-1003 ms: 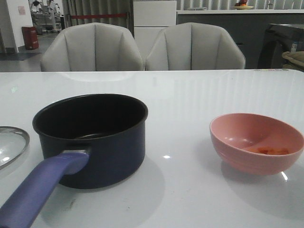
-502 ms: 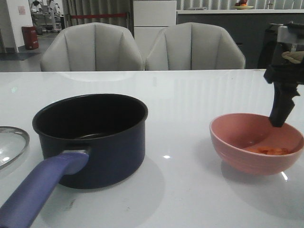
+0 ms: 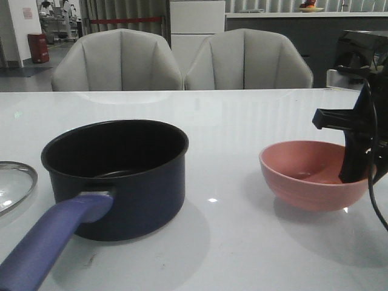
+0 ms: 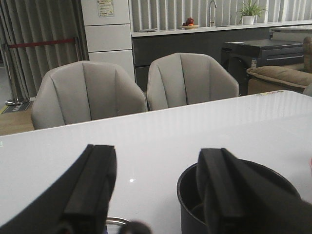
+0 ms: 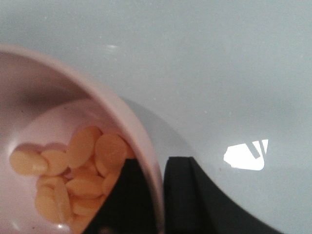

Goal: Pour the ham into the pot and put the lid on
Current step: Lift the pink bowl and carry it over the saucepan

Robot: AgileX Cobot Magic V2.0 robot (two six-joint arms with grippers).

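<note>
Where the right gripper (image 3: pixel 357 173) meets the pink bowl (image 3: pixel 306 176) at the right of the white table (image 3: pixel 242 121), its dark fingers straddle the bowl's far-right rim. The right wrist view confirms this: one finger (image 5: pixel 122 204) lies inside the bowl and the other (image 5: pixel 195 195) outside, with the thin wall (image 5: pixel 146 161) clamped between them, so the grip is narrow and closed on the rim. The ham (image 5: pixel 73 170) lies as a flat heap of thin orange slices on the bowl's floor, just beside the inner finger. From the front, the ham is hidden behind the near wall of the bowl. The front view does not show whether the bowl rests on the table or is raised off it.

The pot (image 3: pixel 118 176) stands upright on the left half of the table, well apart from the bowl, with its black interior open and its purple-blue handle (image 3: pixel 51 242) pointing toward the near-left corner. The glass lid (image 3: pixel 12 185) lies flat on the table just left of the pot, partly cut off by the frame edge.

The left gripper (image 4: pixel 156 195) appears only in the left wrist view, with its two black fingers (image 4: pixel 92 190) spread wide and nothing between them. The pot's rim (image 4: pixel 243 195) shows behind one finger. Two grey chairs (image 3: pixel 182 60) stand behind the table.
</note>
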